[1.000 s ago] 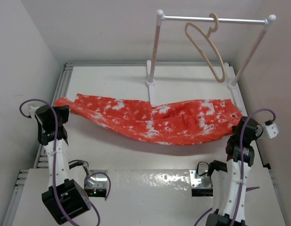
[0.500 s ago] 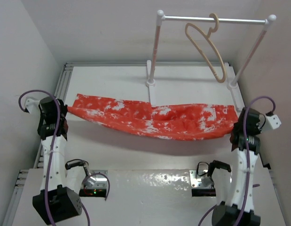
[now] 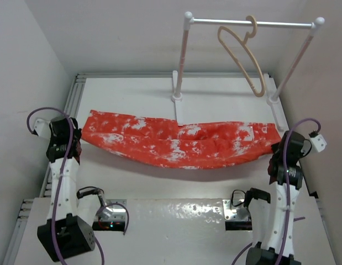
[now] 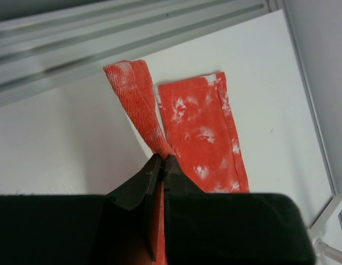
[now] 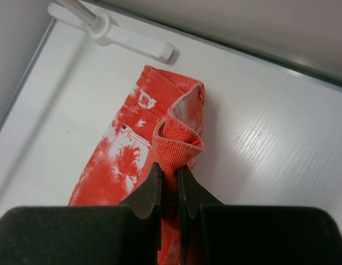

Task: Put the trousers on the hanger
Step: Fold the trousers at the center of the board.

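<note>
Top external view: a white table [image 3: 132, 94] walled by pale panels. The trousers [image 3: 176, 144], bright red-orange with white blotches, stretch across the middle from nine o'clock to three o'clock, and their centre sags toward six o'clock with a shadow on the table under the near edge. The left gripper [image 3: 78, 131] holds the nine o'clock end, and the right gripper [image 3: 278, 145] holds the three o'clock end. At one o'clock the hanger [image 3: 242, 52], thin pale tan wood, hangs tilted by its hook from a white rail [image 3: 226, 21]. The rail is carried on two posts [image 3: 182, 55], and the hanger is well apart from the trousers. Left wrist view: the black fingers [image 4: 143, 185] at six o'clock are clenched on a narrow twisted strip of the red fabric, which runs up to a folded cuff end at twelve o'clock. Just beside it toward one o'clock, a second flat panel of blotched fabric lies on the table. An aluminium track [image 4: 132, 33] crosses the top of the view from ten to one o'clock. Right wrist view: the black fingers [image 5: 146, 196] at six o'clock are clamped on a bunched fold of ribbed red fabric. Beyond the fold the cloth spreads flat toward eleven o'clock and shows a small dark button [image 5: 123, 127]. The white foot [image 5: 135, 43] of a post lies at eleven o'clock, near the fabric's far edge but apart from it.
</note>
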